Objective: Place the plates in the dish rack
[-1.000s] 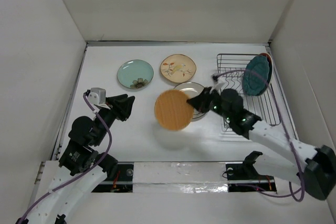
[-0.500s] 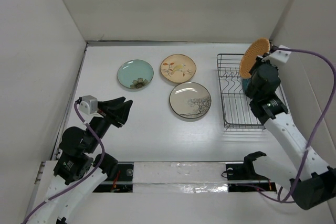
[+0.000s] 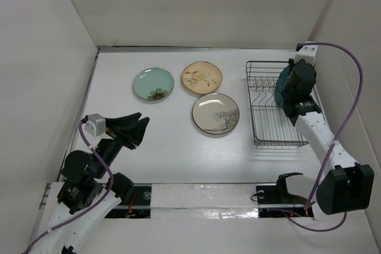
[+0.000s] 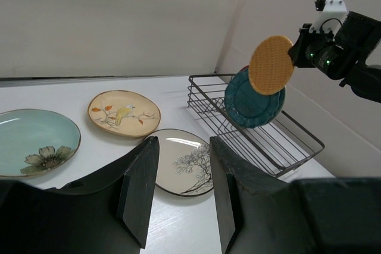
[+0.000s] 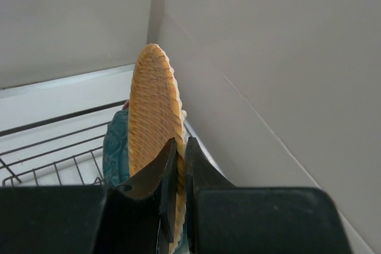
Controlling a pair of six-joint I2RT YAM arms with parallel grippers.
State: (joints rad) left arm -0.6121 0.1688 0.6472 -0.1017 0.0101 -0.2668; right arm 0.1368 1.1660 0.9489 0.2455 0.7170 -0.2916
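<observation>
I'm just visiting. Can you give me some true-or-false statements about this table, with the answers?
1. The right gripper pinches the orange-tan woven-look round plate by its rim. True.
2. The dark wire dish rack is empty. False: a dark teal round plate stands in it.
3. The white round plate with a black tree lies flat on the white table. True.
4. The left gripper holds a plate. False: its jaws are open, holding nothing.

White table. Toward its far edge sit a pale green plate with a dark flower and a beige plate showing a yellow bird among orange leaves. Mid-table is a white plate with a black tree. Along the right edge are a dark wire dish rack, a dark teal plate and an orange-tan plate with a woven pattern.
</observation>
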